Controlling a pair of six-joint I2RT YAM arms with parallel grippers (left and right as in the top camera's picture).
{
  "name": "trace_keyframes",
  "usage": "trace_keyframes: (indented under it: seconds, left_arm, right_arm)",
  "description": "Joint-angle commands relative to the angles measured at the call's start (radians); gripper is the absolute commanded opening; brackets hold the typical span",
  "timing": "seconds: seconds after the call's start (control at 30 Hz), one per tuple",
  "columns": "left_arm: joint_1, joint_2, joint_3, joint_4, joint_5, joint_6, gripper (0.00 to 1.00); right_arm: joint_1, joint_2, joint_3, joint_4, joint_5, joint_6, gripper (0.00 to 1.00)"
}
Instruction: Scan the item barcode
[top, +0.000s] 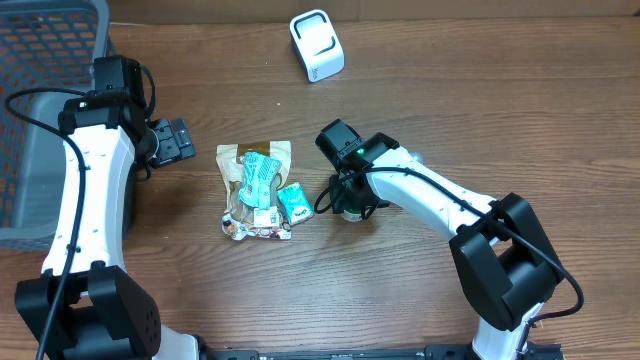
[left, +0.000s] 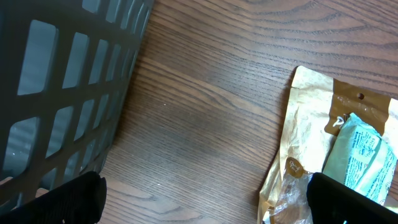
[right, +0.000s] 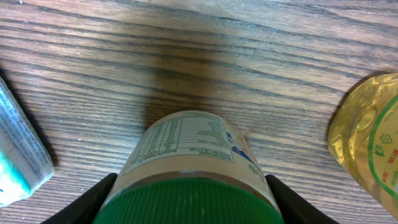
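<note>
Right wrist view puts the jar (right: 183, 140) on the table (right: 249, 50) squarely between the right gripper's (right: 189, 186) part-closed fingers (right: 93, 202), green lid (right: 186, 208) toward the wrist, but whether they grip it yet I cannot tell.

One tan pouch (top: 281, 152) lies on the table with two teal packets, one packet (top: 258, 180) on top of it and the other packet (top: 294, 203) just beside it. To the right of the pouch are one green-lidded jar (right: 186, 162) and one yellow container (right: 367, 140). Farther back from the pouch stands one white scanner (top: 317, 45), and well to its left is one grey basket (top: 40, 60).
</note>
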Motion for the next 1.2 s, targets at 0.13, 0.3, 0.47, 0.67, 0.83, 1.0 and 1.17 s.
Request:
trace_keyframes:
  seconds: [0.13, 0.3, 0.47, 0.67, 0.83, 1.0, 1.17]
  left_arm:
    - [0.002, -0.016, 0.021, 0.000, -0.013, 0.014, 1.00]
    - [0.002, -0.016, 0.021, 0.000, -0.013, 0.014, 1.00]
    - [0.002, -0.016, 0.021, 0.000, -0.013, 0.014, 1.00]
    - [0.002, -0.016, 0.021, 0.000, -0.013, 0.014, 0.99]
    - [0.002, -0.016, 0.021, 0.000, -0.013, 0.014, 0.99]
    - [0.002, -0.016, 0.021, 0.000, -0.013, 0.014, 0.99]
    - [0.002, -0.016, 0.021, 0.000, -0.013, 0.014, 1.00]
  right_arm:
    - [-0.016, 0.002, 0.085, -0.077, -0.136, 0.006, 0.47]
    - [-0.035, 0.002, 0.222, -0.227, -0.281, 0.027, 0.45]
    - [-0.035, 0.001, 0.279, -0.304, -0.470, 0.026, 0.45]
    - [-0.035, 0.001, 0.279, -0.401, -0.701, 0.026, 0.33]
    - [-0.035, 0.001, 0.279, -0.463, -0.764, 0.027, 0.32]
    - [-0.036, 0.001, 0.279, -0.492, -0.766, 0.026, 0.32]
    - [-0.036, 0.001, 0.279, -0.498, -0.823, 0.027, 0.29]
